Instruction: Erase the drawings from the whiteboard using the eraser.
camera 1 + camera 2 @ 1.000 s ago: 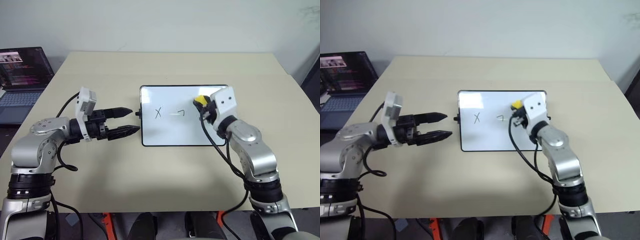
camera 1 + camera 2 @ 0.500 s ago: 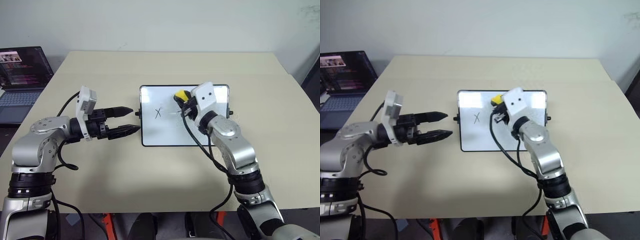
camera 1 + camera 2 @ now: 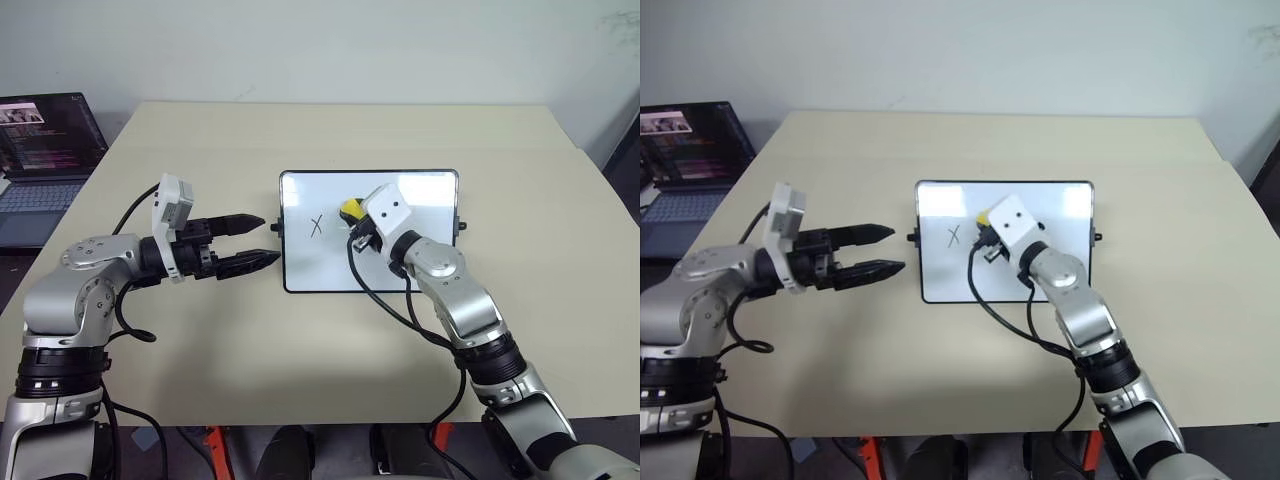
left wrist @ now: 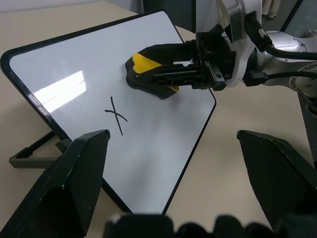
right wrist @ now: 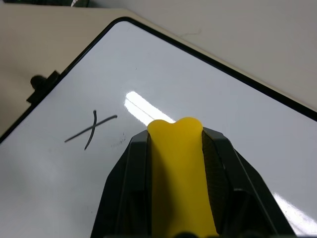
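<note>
The whiteboard (image 3: 320, 268) stands propped at a tilt in the middle of the table. One of the drawings, a black "X" (image 3: 317, 226), sits on its left part, and it also appears in the right wrist view as the X (image 5: 90, 130). My right gripper (image 3: 353, 218) is shut on the yellow eraser (image 3: 350, 209), which rests on the board just right of the X, a short gap away. In the left wrist view the eraser (image 4: 142, 65) shows its dark underside against the white surface. My left gripper (image 3: 268, 240) hovers open just off the board's left edge, holding nothing.
An open laptop (image 3: 45, 150) sits at the far left, off the beige table (image 3: 330, 350). A small black knob (image 3: 275, 227) sticks out of the board's left edge, close to my left fingertips. My right arm's black cable (image 3: 385, 300) loops over the board's near edge.
My right gripper has slid the eraser leftward across the board toward the X, and the marks in the middle of the board are gone. The left arm has stayed still.
</note>
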Tool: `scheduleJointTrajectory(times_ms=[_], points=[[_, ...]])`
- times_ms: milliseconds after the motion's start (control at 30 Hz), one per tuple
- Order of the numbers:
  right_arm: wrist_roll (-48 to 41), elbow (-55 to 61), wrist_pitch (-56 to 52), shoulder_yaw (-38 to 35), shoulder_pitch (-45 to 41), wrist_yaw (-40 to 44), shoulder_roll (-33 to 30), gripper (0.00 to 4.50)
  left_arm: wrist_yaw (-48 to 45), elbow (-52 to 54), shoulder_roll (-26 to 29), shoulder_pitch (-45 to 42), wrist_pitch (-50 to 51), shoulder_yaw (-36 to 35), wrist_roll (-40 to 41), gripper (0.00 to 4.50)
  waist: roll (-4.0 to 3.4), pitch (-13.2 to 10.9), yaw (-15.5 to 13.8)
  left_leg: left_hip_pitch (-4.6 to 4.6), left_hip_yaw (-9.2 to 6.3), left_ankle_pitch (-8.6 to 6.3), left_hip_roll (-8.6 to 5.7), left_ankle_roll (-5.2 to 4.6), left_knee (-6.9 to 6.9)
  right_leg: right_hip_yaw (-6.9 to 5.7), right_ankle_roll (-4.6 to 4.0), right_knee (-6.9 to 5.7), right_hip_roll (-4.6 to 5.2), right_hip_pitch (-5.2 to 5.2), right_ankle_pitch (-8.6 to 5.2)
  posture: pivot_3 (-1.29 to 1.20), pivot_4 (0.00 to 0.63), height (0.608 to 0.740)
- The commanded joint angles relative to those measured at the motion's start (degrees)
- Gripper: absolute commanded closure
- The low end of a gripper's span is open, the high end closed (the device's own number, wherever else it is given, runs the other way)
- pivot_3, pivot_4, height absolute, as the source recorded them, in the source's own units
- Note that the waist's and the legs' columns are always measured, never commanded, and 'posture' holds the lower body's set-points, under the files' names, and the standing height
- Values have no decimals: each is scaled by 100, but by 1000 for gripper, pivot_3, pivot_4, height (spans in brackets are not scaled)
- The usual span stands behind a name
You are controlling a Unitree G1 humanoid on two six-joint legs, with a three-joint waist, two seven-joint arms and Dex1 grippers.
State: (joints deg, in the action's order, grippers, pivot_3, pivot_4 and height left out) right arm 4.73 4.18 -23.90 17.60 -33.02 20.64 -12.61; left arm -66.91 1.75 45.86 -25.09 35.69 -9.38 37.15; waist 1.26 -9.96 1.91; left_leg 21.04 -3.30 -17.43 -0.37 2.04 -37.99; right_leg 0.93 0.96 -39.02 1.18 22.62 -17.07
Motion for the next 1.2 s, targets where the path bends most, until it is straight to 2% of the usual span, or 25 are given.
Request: scheduleJointTrajectory(times_ms=[33, 233, 533, 667, 800, 1000, 1200], points=[[158, 77, -6, 24, 180, 107, -173, 3401, 0, 173, 78, -27, -56, -178, 79, 0, 0, 0, -2, 0, 0, 0, 0, 0, -1, 0, 0, 0, 0, -1, 0, 0, 150, 740], [184, 372, -184, -123, 523, 205, -439, 3401, -25, 132, 60, -58, -82, -146, 65, 0, 1, 1, -12, -4, -2, 0, 0, 0, -5, -1, 0, -1, 0, -8, 0, 0, 150, 740], [127, 1048, -563, -717, 1424, 307, -1162, 3401, -54, 110, 53, -57, -92, -135, 65, 0, 8, 5, -56, -18, -14, 0, -5, -1, -11, -10, 1, 3, 2, -34, 0, 0, 150, 740], [90, 1186, -605, -884, 1531, 343, -1338, 3401, -81, 41, 22, -139, -118, -79, 41, 0, 10, 6, -39, -23, -12, 0, -5, -1, -15, -7, 4, -1, 2, -37, 3, 0, 150, 740], [14, 1352, -689, -989, 1412, 270, -1184, 3401, -106, -22, -12, -208, -144, -25, 16, 0, 10, 6, -37, -25, -14, 1, -5, -2, -15, -9, 4, -3, 0, -38, 6, 0, 150, 740], [-363, 1677, -469, -1204, 993, 58, -547, 3401, -145, -100, -34, -290, -166, 5, -24, 0, 8, 2, -15, -21, -11, 1, -4, -1, -13, -6, 4, -2, -1, -31, 7, 0, 150, 740], [-383, 1453, 241, -1236, 702, -111, -250, 3401, -142, -102, -29, -289, -174, 3, -27, 0, 7, 2, -7, -8, -10, 0, 0, 1, 1, -6, 0, 8, -2, -17, 1, 0, 150, 740]])
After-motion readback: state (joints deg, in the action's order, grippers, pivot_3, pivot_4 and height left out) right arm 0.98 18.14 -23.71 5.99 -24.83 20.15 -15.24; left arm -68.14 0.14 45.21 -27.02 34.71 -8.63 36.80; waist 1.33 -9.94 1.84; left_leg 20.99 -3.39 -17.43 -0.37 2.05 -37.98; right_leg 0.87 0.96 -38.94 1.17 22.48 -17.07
